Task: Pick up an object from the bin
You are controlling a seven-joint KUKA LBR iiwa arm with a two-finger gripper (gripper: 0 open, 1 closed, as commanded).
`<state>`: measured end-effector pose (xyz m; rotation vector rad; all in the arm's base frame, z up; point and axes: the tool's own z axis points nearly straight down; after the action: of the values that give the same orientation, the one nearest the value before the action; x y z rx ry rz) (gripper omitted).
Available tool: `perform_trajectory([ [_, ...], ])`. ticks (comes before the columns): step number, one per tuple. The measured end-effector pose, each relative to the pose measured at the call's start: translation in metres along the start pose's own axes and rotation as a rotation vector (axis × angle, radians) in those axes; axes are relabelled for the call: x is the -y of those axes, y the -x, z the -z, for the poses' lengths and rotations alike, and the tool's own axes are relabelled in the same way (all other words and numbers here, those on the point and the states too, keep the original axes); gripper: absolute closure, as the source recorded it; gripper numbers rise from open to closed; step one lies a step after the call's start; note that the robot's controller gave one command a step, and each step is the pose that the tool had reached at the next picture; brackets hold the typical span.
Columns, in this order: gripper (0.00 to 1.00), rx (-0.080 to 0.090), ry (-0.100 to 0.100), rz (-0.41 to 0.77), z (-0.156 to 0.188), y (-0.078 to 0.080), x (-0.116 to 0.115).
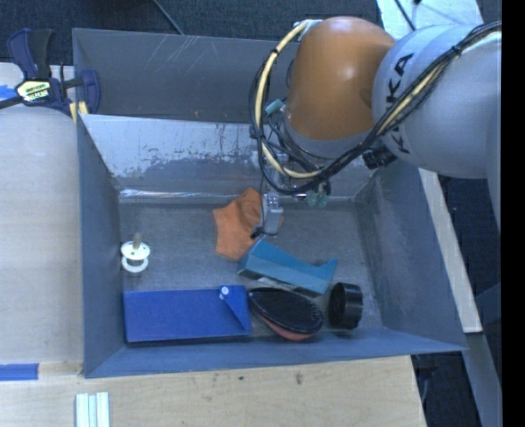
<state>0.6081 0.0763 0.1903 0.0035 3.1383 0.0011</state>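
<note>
Camera view from above: we see the gripper point(269, 219) low in the grey metal bin point(98, 238), hanging under the arm's orange cover point(334, 78) with its loops of yellow and black cable. Its tip sits at the right edge of a crumpled orange cloth point(235, 226), which lies on the bin floor just to the gripper's left, toward the back wall. The tip looks to be touching or nearly touching the cloth, but we cannot tell which. We also cannot tell how wide the gripper stands, because the wrist and cables hide most of it and what shows is too small to read. We see nothing lifted off the floor.

Just below the gripper, toward the near wall, lies a blue wedge-shaped block point(289, 268), tilted, with its upper left corner close to the cloth's lower edge. Further below the gripper, against the near wall, rests a black oval brush with a red rim point(285, 313). A black round cap point(344, 305) sits just to the right of the brush. Down and to the gripper's left, a flat blue box point(184, 315) lies along the near wall, its right end beside the brush. Well to the gripper's left, a small white spool point(135, 256) stands apart from everything else.
</note>
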Motion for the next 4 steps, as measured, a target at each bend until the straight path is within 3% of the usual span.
perform_trajectory([
  [1, 0.0, 0.0, 0.0, 0.0, 0.0, 0.0, 0.0],
  [2, 0.0, 0.003, 0.0, -0.102, -0.04, -0.003, 0.004],
  [3, 1.0, 0.001, 0.0, -0.258, -0.098, -0.002, 0.02],
  [4, 1.0, 0.001, 0.0, -0.258, -0.098, -0.002, 0.02],
])
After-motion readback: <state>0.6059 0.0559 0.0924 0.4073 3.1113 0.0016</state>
